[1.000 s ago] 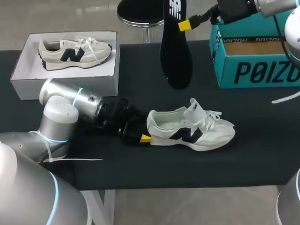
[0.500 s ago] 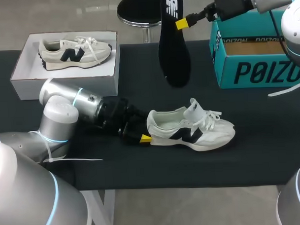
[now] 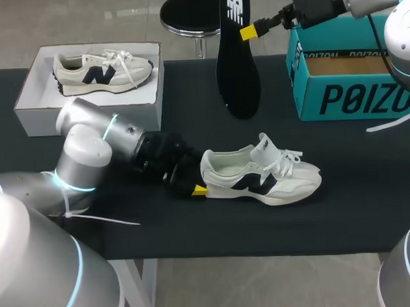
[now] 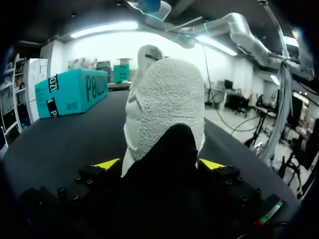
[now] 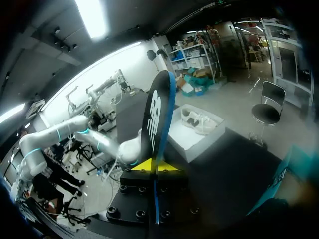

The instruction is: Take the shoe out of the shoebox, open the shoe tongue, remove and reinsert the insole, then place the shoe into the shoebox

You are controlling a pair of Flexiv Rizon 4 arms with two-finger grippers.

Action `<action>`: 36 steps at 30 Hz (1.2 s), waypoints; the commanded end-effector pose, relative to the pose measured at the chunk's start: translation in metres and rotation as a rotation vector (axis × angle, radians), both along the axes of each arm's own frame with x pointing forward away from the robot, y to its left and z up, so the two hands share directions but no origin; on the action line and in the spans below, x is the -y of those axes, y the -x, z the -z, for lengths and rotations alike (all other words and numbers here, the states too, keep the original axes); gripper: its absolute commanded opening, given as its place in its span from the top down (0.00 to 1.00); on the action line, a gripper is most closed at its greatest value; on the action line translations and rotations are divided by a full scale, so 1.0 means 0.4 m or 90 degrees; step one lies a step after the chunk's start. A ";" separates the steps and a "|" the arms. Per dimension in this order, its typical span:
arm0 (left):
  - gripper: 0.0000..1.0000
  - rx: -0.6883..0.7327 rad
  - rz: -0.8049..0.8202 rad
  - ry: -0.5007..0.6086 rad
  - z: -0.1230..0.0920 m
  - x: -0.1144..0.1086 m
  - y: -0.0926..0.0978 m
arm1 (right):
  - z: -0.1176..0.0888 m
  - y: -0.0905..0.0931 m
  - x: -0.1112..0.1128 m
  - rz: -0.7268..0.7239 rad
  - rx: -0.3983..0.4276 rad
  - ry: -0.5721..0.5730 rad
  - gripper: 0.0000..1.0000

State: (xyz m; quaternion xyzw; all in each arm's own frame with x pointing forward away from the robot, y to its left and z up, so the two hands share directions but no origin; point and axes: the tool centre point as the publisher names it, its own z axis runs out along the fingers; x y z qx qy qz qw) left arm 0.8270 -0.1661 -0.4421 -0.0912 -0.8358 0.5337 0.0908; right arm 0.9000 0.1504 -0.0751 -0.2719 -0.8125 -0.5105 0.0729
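Head view: the white sneaker with a navy logo (image 3: 259, 173) lies on the black table (image 3: 190, 107), out of its box, tongue raised. The black foam insole (image 3: 237, 71) hangs pinched in the right gripper (image 3: 249, 32). By my judgement, reinserting it and boxing the shoe remain. Count: two sneakers, the second sneaker (image 3: 101, 68) lying in the white cardboard shoebox (image 3: 89, 107); one teal carton (image 3: 351, 94); one insole.

Left wrist view: the left gripper (image 4: 159, 164) clamps the sneaker's heel (image 4: 167, 104).

Right wrist view: the right gripper (image 5: 158, 167) is closed on the insole's (image 5: 158, 114) edge.

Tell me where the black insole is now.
Head view: the black insole hangs from the right gripper over the table, just left of the teal shoebox.
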 end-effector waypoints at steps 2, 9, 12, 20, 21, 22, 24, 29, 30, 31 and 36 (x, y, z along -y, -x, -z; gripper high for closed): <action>0.00 0.038 -0.002 -0.109 -0.015 -0.019 -0.001 | -0.001 -0.002 -0.004 0.001 -0.001 0.003 1.00; 0.00 0.088 0.026 -0.236 -0.026 -0.082 -0.020 | -0.001 -0.002 -0.004 0.001 -0.001 0.003 1.00; 0.00 0.093 0.051 -0.274 -0.036 -0.096 -0.019 | -0.001 -0.002 -0.004 0.001 -0.001 0.003 1.00; 0.00 0.133 0.098 -0.370 -0.084 -0.097 -0.042 | -0.001 -0.002 -0.004 0.001 -0.001 0.003 1.00; 0.00 0.144 0.097 -0.391 -0.091 -0.097 -0.049 | -0.001 -0.002 -0.004 0.001 -0.001 0.003 1.00; 0.00 0.148 0.097 -0.401 -0.096 -0.097 -0.053 | -0.001 -0.002 -0.004 0.001 -0.001 0.003 1.00; 0.00 0.161 0.094 -0.435 -0.111 -0.098 -0.062 | -0.001 -0.002 -0.004 0.001 -0.001 0.003 1.00; 0.00 0.153 0.079 -0.479 -0.143 -0.096 -0.069 | -0.001 -0.002 -0.004 0.001 -0.001 0.003 1.00; 0.00 0.153 0.075 -0.489 -0.148 -0.095 -0.068 | -0.001 -0.002 -0.004 0.001 -0.001 0.003 1.00; 0.00 0.153 0.074 -0.493 -0.155 -0.093 -0.065 | -0.001 -0.002 -0.004 0.001 -0.001 0.003 1.00; 0.00 0.160 0.072 -0.495 -0.186 -0.089 -0.040 | -0.001 -0.002 -0.004 0.001 -0.001 0.003 1.00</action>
